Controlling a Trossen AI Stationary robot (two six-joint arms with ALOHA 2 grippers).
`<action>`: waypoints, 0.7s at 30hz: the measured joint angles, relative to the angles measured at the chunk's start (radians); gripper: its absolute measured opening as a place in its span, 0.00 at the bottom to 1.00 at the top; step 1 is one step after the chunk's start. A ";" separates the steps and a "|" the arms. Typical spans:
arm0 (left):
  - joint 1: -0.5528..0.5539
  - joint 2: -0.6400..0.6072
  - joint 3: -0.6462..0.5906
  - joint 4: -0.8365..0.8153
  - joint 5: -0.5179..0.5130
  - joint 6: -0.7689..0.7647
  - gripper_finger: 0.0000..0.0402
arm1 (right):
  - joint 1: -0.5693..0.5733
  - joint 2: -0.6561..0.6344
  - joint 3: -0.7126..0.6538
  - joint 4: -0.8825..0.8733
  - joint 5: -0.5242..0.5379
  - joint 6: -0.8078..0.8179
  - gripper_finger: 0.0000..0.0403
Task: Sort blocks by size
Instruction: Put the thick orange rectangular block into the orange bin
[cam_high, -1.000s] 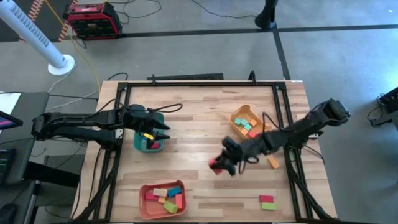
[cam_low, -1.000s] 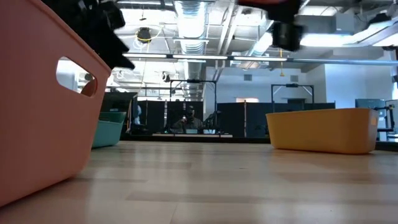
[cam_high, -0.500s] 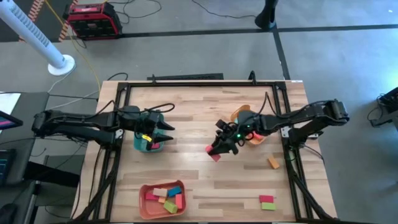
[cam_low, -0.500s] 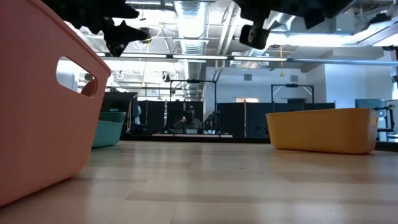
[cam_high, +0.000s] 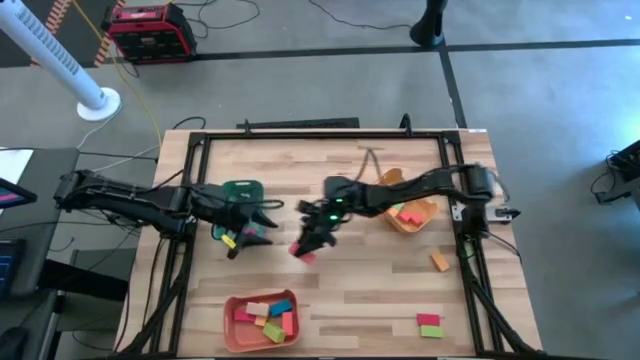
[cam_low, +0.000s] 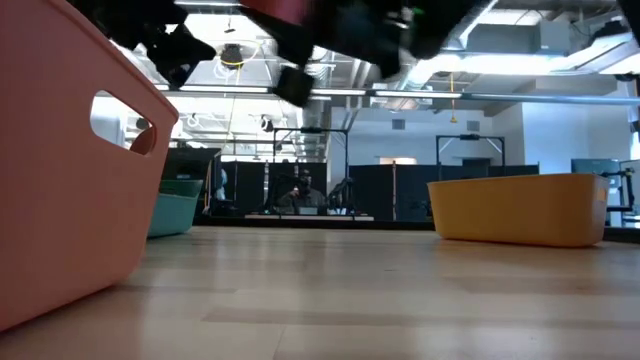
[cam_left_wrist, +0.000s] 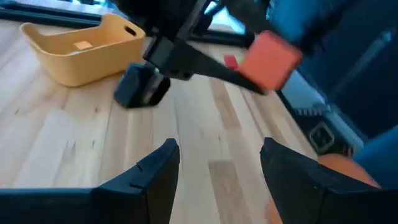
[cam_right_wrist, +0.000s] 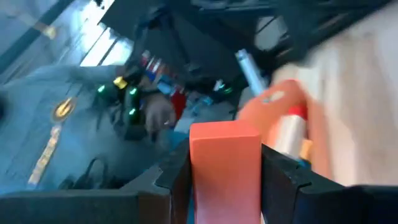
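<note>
My right gripper (cam_high: 305, 244) reaches from the table's right side to its middle. It is shut on a red block (cam_high: 302, 253), held above the wood. The block also shows in the left wrist view (cam_left_wrist: 268, 59) and the right wrist view (cam_right_wrist: 225, 168). My left gripper (cam_high: 265, 222) is open and empty. It hovers at the near right side of the teal tray (cam_high: 240, 189), just left of the red block. Its fingers (cam_left_wrist: 155, 171) stand apart. My right gripper pinches the red block's two opposite sides (cam_right_wrist: 198, 177) between its two fingers. The fingers slant down from the table's right side. The block sits at the free ends of the fingers (cam_left_wrist: 249, 81), tilted and lifted clear of the table.
A yellow tray (cam_high: 408, 212) holding blocks stands at the right. A salmon tray (cam_high: 262, 318) with several blocks stands at the near edge. An orange block (cam_high: 440, 262) and a red and green pair (cam_high: 429, 325) lie loose at the near right. The black frame rails border the table.
My right gripper has carried the red block from the near middle toward the table's left edge, clear of the wood, and now sits close to my left gripper. My left gripper has shifted a little toward the near edge, off the teal tray's middle.
</note>
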 joint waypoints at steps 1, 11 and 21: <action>0.003 0.000 0.000 -0.007 0.014 0.027 0.54 | 0.003 0.040 0.061 -0.005 -0.022 0.004 0.41; -0.001 -0.004 0.057 -0.097 0.021 0.084 0.54 | -0.001 0.327 0.500 -0.011 -0.285 0.160 0.41; -0.015 -0.008 0.109 -0.303 -0.014 0.075 0.54 | -0.044 0.353 0.518 -0.021 -0.333 0.170 0.41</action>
